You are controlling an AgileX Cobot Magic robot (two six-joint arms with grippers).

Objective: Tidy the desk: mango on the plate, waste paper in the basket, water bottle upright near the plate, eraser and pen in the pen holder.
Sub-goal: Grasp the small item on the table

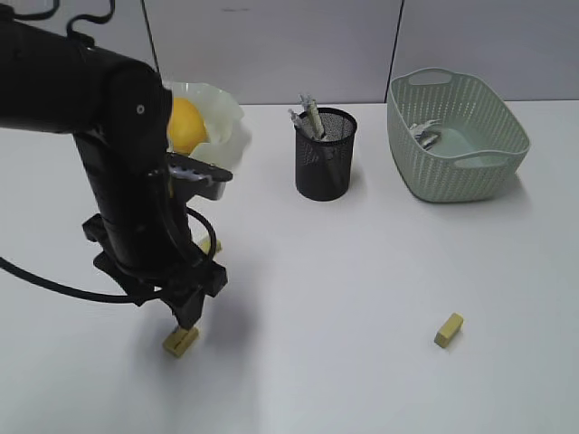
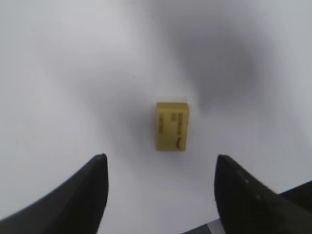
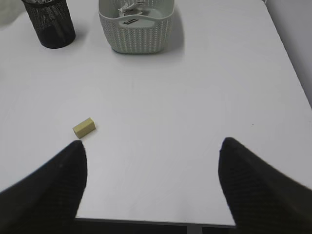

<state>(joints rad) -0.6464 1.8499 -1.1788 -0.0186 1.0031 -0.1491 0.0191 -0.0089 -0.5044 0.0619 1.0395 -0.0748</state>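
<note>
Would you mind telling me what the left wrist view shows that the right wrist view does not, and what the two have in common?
Only the left wrist view shows the yellow eraser with printed lettering, lying on the desk between and ahead of the open left gripper fingers.

Only the right wrist view shows the pen holder, the basket with the waste paper inside, a second, plain eraser, and the open right gripper.

Both show bare white desk and a pair of dark, spread fingers with nothing held.
</note>
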